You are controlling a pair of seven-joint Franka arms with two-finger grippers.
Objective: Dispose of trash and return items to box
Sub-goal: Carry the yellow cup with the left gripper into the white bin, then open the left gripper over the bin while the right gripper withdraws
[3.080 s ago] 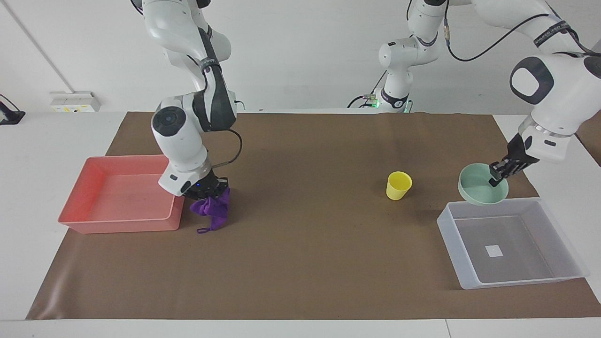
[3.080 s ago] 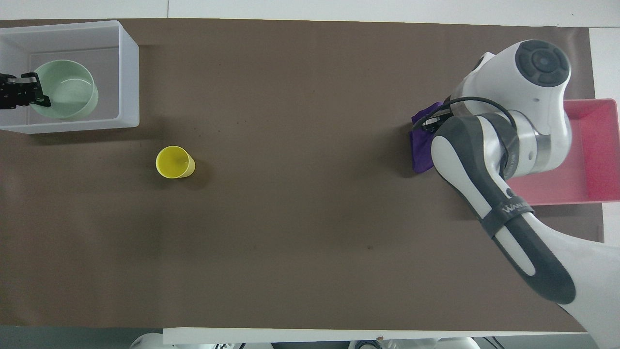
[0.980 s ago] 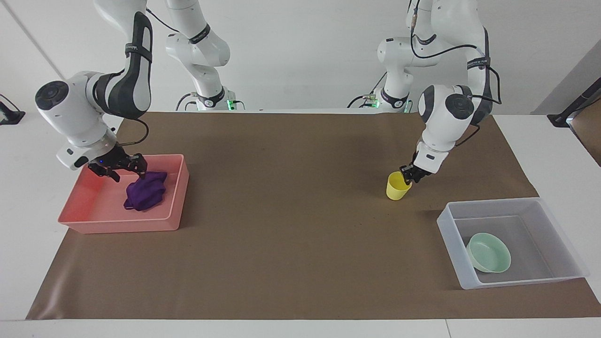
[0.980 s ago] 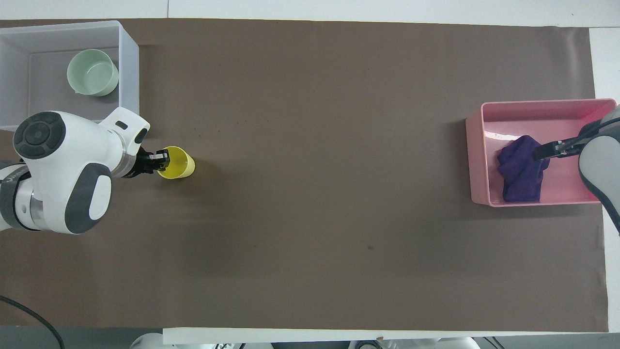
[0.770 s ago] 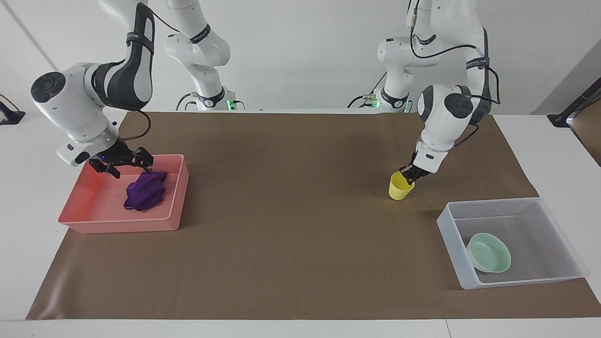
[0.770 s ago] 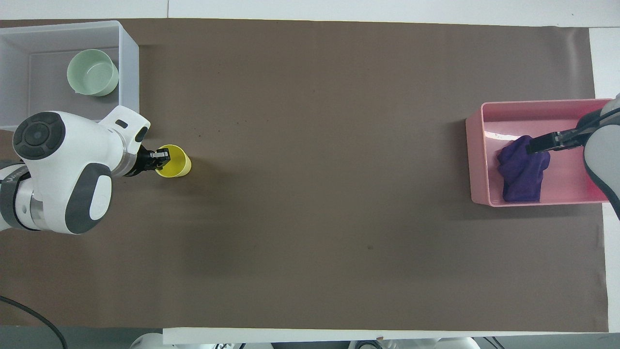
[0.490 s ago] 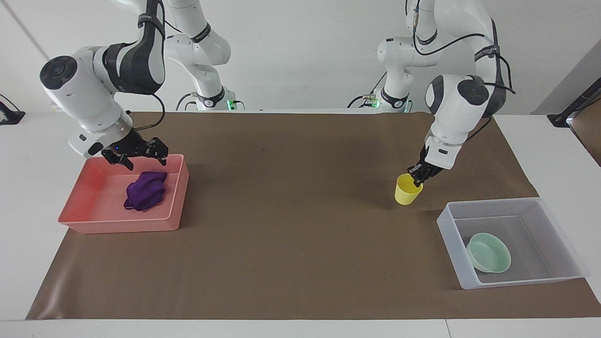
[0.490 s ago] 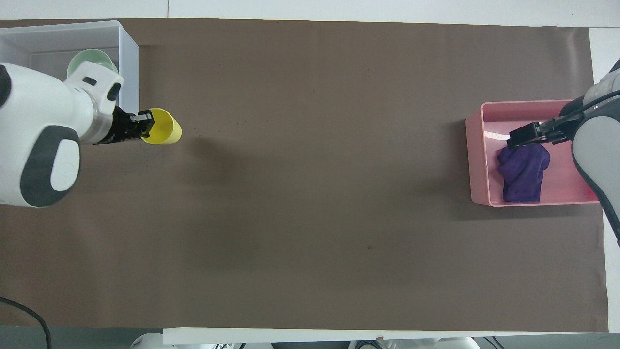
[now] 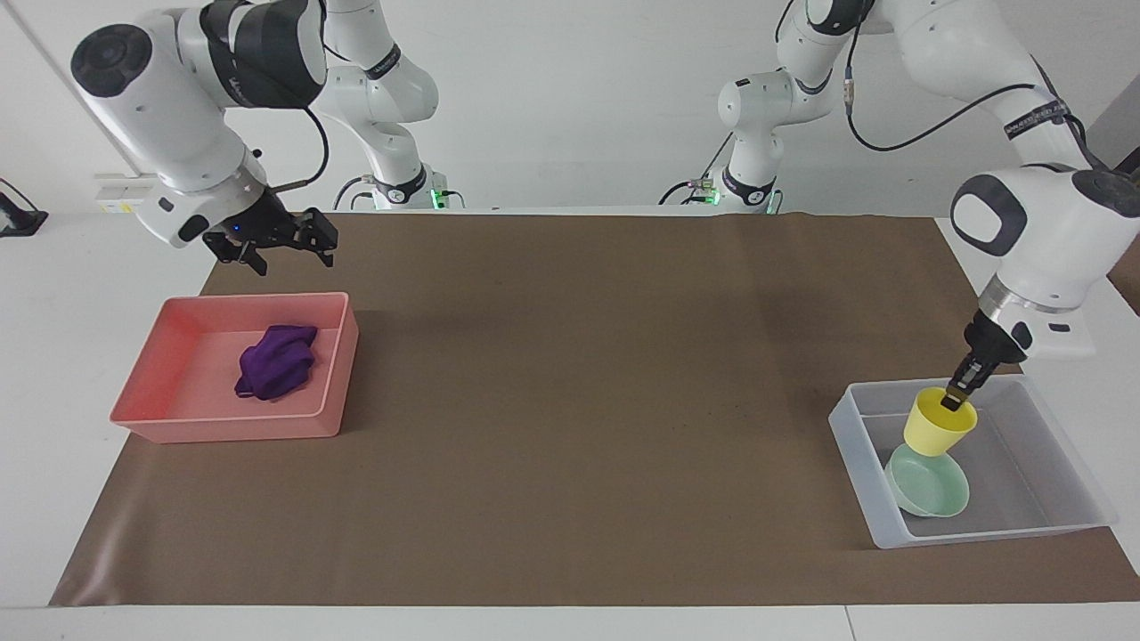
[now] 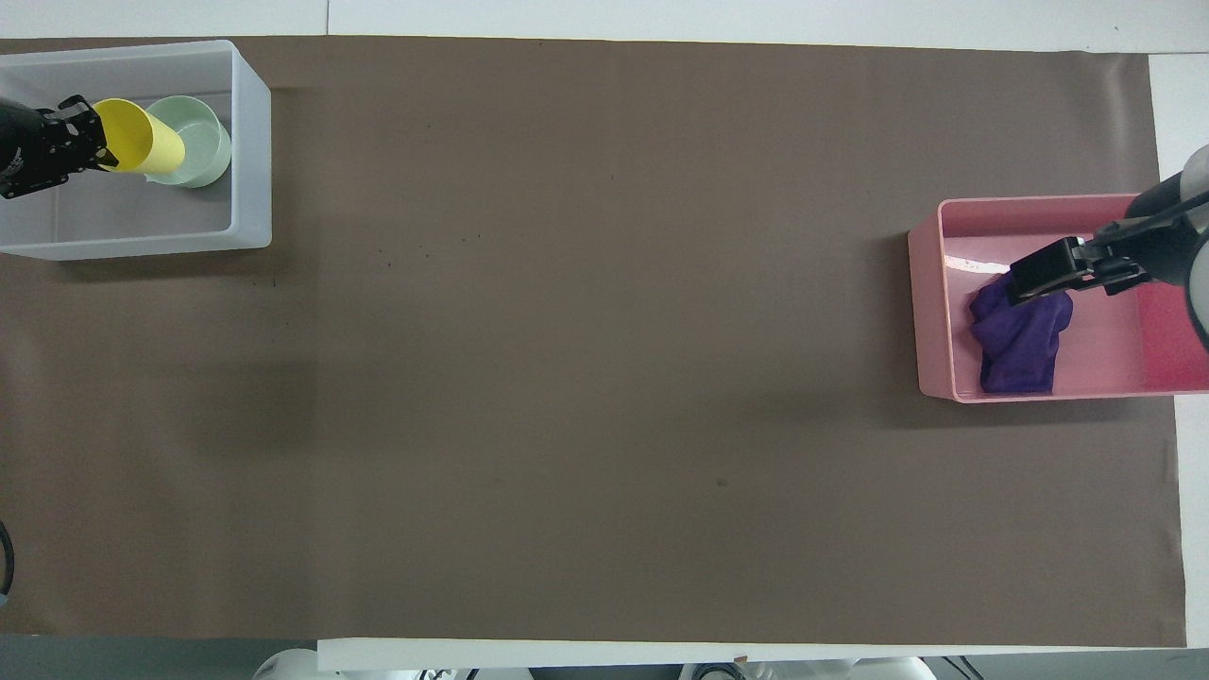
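While left gripper point(image 9: 954, 398) (partly cropped overhead) pinches cup point(image 9: 939, 428), bowl point(image 9: 928, 485) shows.

A brown mat point(image 9: 570, 392) covers the table, carrying the pink tray point(image 9: 142, 418) and translucent box point(image 9: 1082, 499).

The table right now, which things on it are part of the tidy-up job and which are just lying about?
Part of the job:
- yellow cup, held by the left gripper over the translucent bin
- mint-green bowl, in the bin
- purple cloth, in the pink tray
- right gripper, open, raised above the tray

Just there:
- brown mat under everything
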